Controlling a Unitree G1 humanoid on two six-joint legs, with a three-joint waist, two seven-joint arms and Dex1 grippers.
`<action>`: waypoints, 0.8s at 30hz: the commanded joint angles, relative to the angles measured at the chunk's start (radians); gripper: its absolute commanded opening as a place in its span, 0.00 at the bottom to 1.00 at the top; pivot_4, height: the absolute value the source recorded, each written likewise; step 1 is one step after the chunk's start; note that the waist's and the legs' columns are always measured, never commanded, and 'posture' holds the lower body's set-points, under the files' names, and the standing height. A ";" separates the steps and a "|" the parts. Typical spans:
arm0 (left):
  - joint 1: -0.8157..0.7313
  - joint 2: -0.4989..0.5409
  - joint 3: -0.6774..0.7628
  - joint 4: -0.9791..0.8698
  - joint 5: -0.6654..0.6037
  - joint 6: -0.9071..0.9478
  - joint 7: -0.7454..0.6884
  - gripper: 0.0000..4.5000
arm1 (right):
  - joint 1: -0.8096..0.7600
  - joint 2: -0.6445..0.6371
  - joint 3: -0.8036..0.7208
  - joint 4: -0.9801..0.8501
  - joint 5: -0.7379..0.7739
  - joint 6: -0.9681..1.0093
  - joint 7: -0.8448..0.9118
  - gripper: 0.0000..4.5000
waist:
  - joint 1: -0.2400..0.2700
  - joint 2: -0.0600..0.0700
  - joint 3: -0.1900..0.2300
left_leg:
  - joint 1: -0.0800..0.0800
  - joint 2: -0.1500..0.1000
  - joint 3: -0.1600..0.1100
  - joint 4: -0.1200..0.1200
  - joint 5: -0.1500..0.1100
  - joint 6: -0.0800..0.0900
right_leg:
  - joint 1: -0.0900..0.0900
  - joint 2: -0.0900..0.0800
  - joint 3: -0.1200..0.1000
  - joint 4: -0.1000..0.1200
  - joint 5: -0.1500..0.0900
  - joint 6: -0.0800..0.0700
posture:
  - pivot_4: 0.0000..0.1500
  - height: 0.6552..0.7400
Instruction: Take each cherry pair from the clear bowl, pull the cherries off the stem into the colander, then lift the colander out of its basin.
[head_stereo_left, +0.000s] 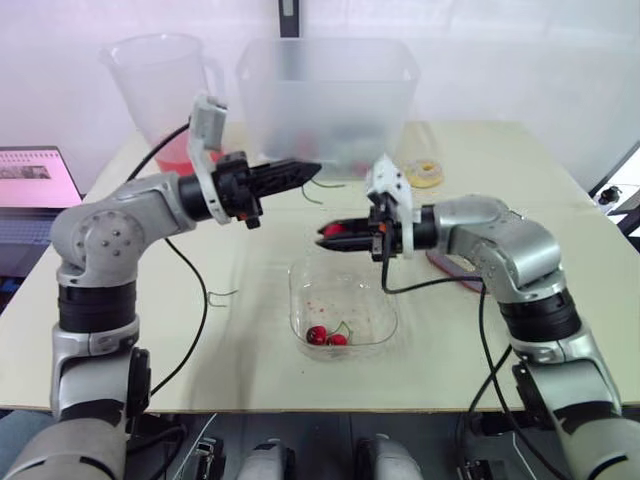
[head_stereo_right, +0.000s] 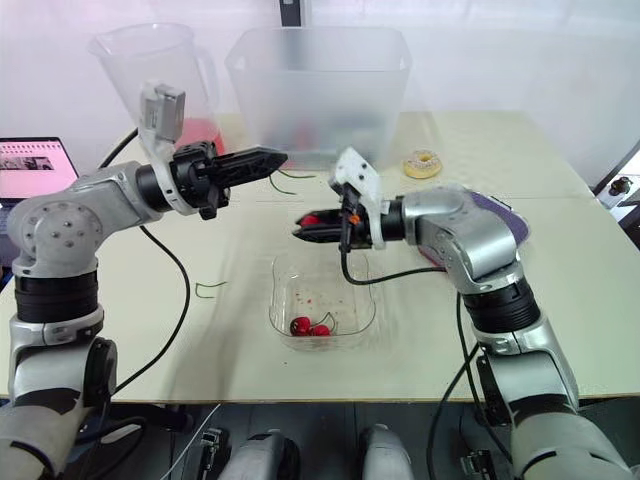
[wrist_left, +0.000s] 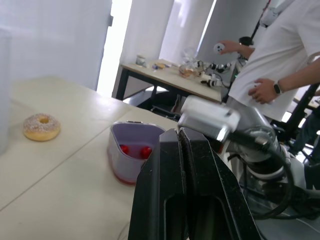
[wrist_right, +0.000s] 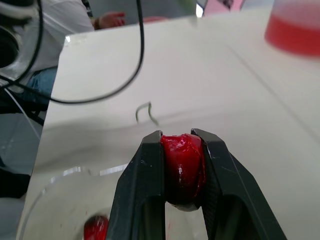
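Now, cherry in rt hand, pinched between fingers

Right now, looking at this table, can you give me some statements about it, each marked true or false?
The right gripper is clamped on a red cherry. True.
The clear bowl is empty. False: a cherry pair lies in it.
A donut lies on the table. True.
The purple colander holds nothing. False: two loose cherries lie inside.
The left gripper is wide open. False: its fingers are shut.
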 joint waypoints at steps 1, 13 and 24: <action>-0.013 0.010 0.022 -0.031 -0.007 -0.017 0.000 0.00 | -0.005 -0.034 -0.043 -0.028 0.021 0.000 0.012 0.09 | -0.001 0.000 0.000 | 0.000 0.000 0.000 0.000 0.000 0.000 | 0.000 0.000 0.000 0.000 0.000 0.000 | 1.00 0.37; 0.096 0.056 0.091 -0.069 -0.013 -0.016 0.050 0.00 | -0.129 -0.454 0.029 0.505 -0.394 -0.447 0.075 0.09 | -0.002 -0.001 0.000 | 0.001 0.000 0.001 -0.002 0.000 0.000 | 0.000 0.000 0.001 -0.002 0.000 0.000 | 1.00 0.37; 0.220 0.058 0.113 -0.146 -0.023 -0.023 0.114 0.00 | -0.188 -0.370 0.031 0.792 -0.522 -0.600 0.042 0.81 | -0.018 0.000 0.001 | 0.001 0.002 0.002 -0.003 0.000 0.000 | -0.001 0.000 0.001 -0.003 0.000 0.000 | 1.00 0.37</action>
